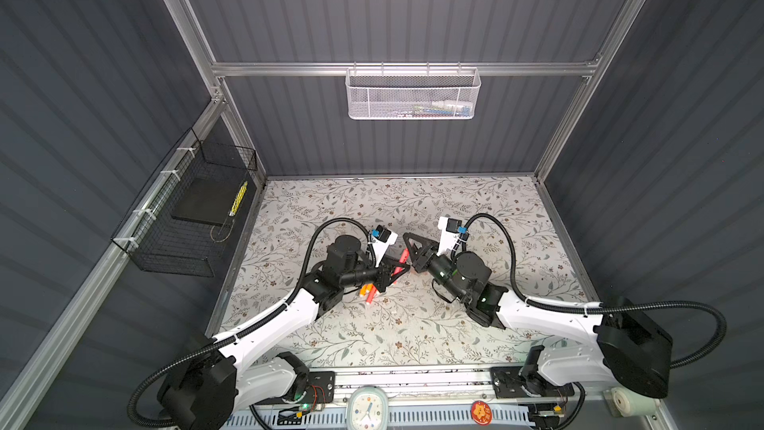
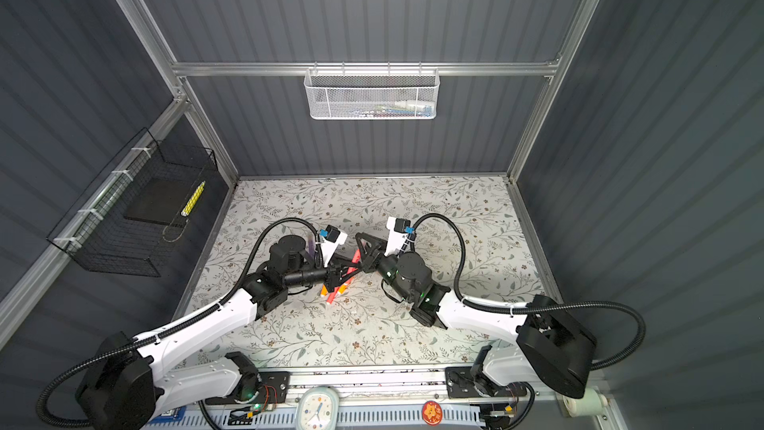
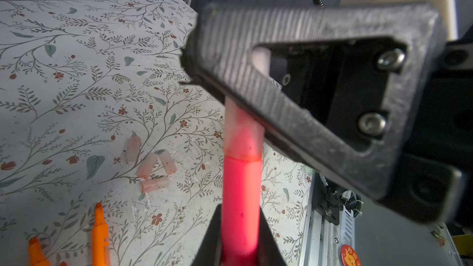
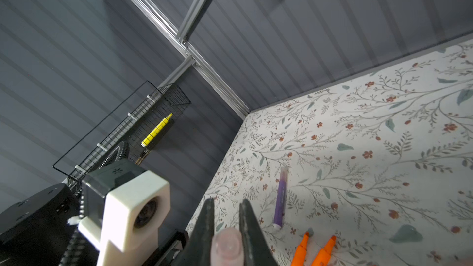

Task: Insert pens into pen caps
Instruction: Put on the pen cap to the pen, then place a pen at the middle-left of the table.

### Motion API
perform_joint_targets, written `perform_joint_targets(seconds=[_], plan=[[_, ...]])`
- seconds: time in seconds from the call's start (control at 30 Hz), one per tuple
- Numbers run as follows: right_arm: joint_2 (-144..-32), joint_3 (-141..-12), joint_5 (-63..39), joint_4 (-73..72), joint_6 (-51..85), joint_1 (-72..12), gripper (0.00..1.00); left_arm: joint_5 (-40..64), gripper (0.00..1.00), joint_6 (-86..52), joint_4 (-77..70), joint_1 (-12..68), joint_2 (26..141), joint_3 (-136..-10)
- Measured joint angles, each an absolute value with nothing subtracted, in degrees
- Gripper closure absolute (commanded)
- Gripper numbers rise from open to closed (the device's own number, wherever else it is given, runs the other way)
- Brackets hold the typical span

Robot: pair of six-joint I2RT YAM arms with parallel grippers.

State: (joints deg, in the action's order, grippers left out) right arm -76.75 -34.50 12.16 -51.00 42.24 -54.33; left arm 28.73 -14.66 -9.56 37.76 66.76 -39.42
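In both top views the left gripper point(image 1: 396, 274) and right gripper point(image 1: 406, 241) meet above the middle of the bench point(image 1: 475, 208). Between them is a pink-red pen point(image 1: 402, 261). Its long axis runs from near to far, leaning slightly right toward the far edge. The orange pens point(image 1: 368, 293) lie bunched just nearside of it. A purple pen point(image 2: 310, 245) lies beside the left wrist.

In the left wrist view, the left gripper is pressed together on the pink-red pen's barrel. The translucent pen cap point(image 3: 243, 134) sits over the pen's tip with its rim meeting the barrel, and the right gripper pinches it. Four loose pen caps point(image 3: 153, 167) lie clustered on the bench at differing angles. A round red sticker point(image 3: 350, 257) on the near rail carries characters too blurred to read, and the print on an orange barrel is also illegible.

In the right wrist view, the cap's closed end shows between the right gripper's fingers. A yellow pen point(image 4: 156, 130) lies in the wire basket point(image 4: 176, 98) on the left wall.
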Motion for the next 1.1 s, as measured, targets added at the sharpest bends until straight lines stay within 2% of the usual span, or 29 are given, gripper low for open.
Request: perform_joint_targets(seconds=[0.37, 0.63, 0.67, 0.73, 0.77, 0.8, 0.97, 1.1], plan=[[-82.9, -37.1, 15.4, -54.1, 44.5, -56.8, 1.00, 23.0, 1.00, -9.5, 0.1, 36.6, 64.4, -41.2], [-82.6, -38.6, 16.0, -51.7, 45.3, -57.5, 1.00, 19.9, 1.00, -6.3, 2.7, 36.6, 62.3, -41.4], [-82.3, -38.2, 15.2, -51.7, 45.7, -57.1, 0.87, 20.0, 1.00, -6.3, 2.7, 36.7, 62.1, -41.3], [-81.6, -37.0, 11.6, -52.2, 47.0, -55.7, 0.51, 19.8, 1.00, -6.5, 2.0, 36.8, 61.6, -40.3], [-80.8, -35.6, 8.9, -51.4, 47.5, -55.3, 0.37, 16.5, 1.00, -8.1, -0.3, 36.6, 61.5, -39.4], [-79.6, -33.5, 6.8, -49.6, 47.6, -55.5, 0.31, 13.0, 1.00, -9.8, -3.1, 35.1, 61.5, -38.4], [-71.5, -28.0, 4.5, -37.8, 46.4, -54.3, 0.14, -1.7, 1.00, -16.1, -7.6, 32.4, 63.4, -33.2], [-60.3, -25.5, 7.5, -32.4, 45.3, -52.3, 0.06, -11.6, 1.00, -21.2, -3.9, 28.9, 71.3, -32.8]])
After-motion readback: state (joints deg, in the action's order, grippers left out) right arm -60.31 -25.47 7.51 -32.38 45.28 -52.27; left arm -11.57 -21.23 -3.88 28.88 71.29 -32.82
